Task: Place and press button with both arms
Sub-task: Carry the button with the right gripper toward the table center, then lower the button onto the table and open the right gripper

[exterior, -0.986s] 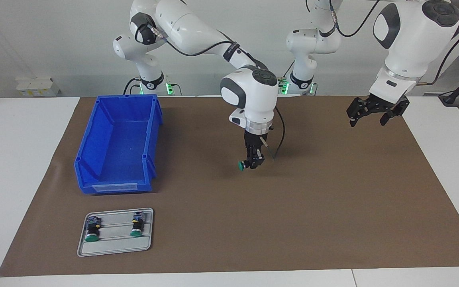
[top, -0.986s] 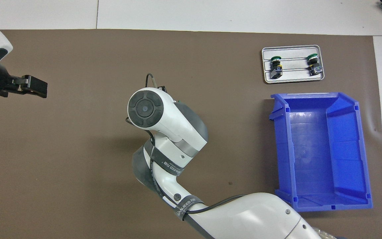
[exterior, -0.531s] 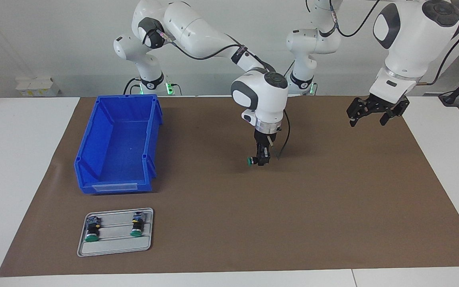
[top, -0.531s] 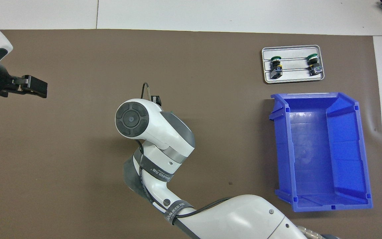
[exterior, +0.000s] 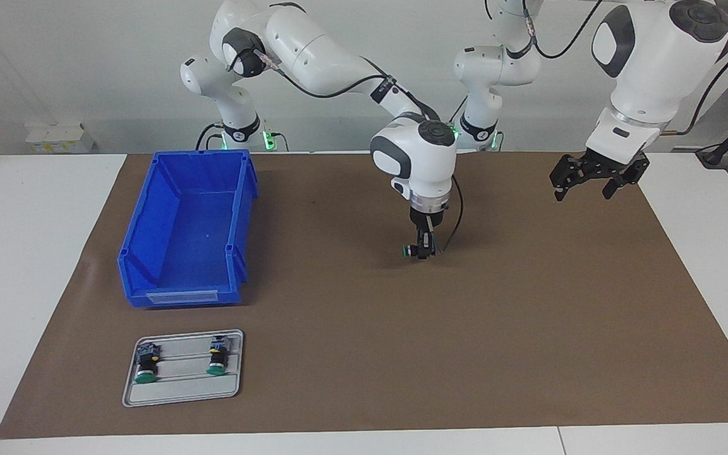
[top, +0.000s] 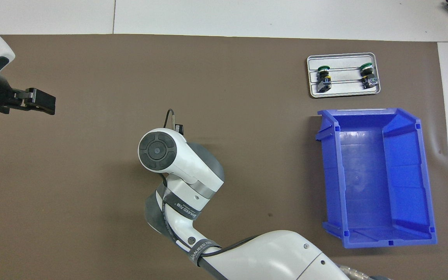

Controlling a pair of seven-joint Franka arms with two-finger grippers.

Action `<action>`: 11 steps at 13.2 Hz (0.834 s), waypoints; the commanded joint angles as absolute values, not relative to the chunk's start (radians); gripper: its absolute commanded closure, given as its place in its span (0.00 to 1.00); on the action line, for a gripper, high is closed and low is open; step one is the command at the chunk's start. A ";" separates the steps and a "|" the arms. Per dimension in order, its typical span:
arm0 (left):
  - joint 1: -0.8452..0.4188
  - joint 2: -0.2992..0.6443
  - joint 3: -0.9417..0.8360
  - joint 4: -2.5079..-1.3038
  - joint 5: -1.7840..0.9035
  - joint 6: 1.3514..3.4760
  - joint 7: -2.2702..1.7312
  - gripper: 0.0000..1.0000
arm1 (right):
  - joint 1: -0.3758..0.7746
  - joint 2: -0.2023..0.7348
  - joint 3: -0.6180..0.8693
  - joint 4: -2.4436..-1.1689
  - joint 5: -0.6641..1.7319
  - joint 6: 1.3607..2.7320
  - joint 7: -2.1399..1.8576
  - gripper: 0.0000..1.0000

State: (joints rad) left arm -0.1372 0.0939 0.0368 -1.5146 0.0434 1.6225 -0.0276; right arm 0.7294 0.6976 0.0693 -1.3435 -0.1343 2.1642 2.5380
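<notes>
Right pincer [exterior: 423,253] grips button [exterior: 407,251] (still being lowered)

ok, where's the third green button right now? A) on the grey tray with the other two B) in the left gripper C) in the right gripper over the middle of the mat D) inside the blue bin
C: the right gripper is shut on the button low over the middle of the brown mat, while the grey tray holds only two and the left gripper hangs open and empty.
</notes>
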 commanded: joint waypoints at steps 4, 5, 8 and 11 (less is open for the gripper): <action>-0.133 0.064 0.034 -1.548 0.061 1.621 -0.029 0.00 | 0.718 0.655 0.072 -1.425 -0.080 2.232 2.559 0.79; -0.133 0.064 0.034 -1.548 0.061 1.621 -0.031 0.00 | 0.719 0.653 0.072 -1.430 -0.072 2.250 2.559 0.79; -0.133 0.064 0.034 -1.548 0.061 1.621 -0.029 0.00 | 0.719 0.649 0.072 -1.446 -0.072 2.252 2.550 0.73; -0.133 0.064 0.034 -1.548 0.061 1.621 -0.029 0.00 | 0.723 0.632 0.074 -1.485 -0.072 2.255 2.514 0.53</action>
